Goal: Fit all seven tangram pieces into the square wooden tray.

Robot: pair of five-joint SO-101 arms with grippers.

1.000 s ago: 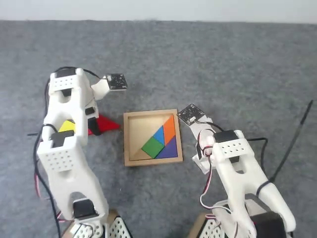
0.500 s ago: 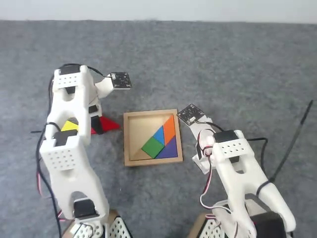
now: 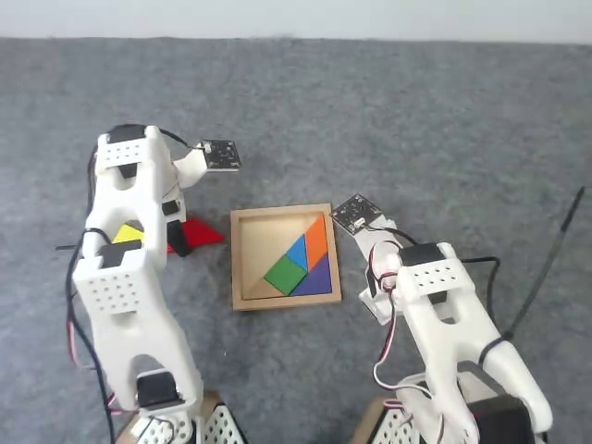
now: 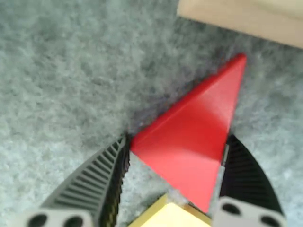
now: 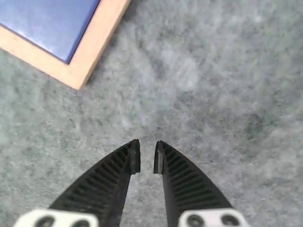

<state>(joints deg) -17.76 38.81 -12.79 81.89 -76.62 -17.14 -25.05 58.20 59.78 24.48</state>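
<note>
**Left arm** [image 3: 125,277] and **right arm** [image 3: 449,319]: blocky shell segments of white moulded plastic. Each arm carries a flat panel pierced by rows of small round holes [image 3: 116,294]. Black servo bodies [image 3: 153,388] show between the shells, and the white base plates [image 3: 220,427] are perforated in the same way. A small black square circuit board [image 3: 221,154] projects beside each wrist.

**Cabling:** thin black cables [image 3: 70,305] loop along the left arm. Red and white wires [image 3: 388,319] and a long black lead [image 3: 544,262] run beside the right arm.

**Left gripper** [image 4: 175,142] and **right gripper** [image 5: 146,150]: black, tapered, ribbed fingers [image 5: 106,187] on white mounts with dark screw holes [image 5: 45,221].
</note>
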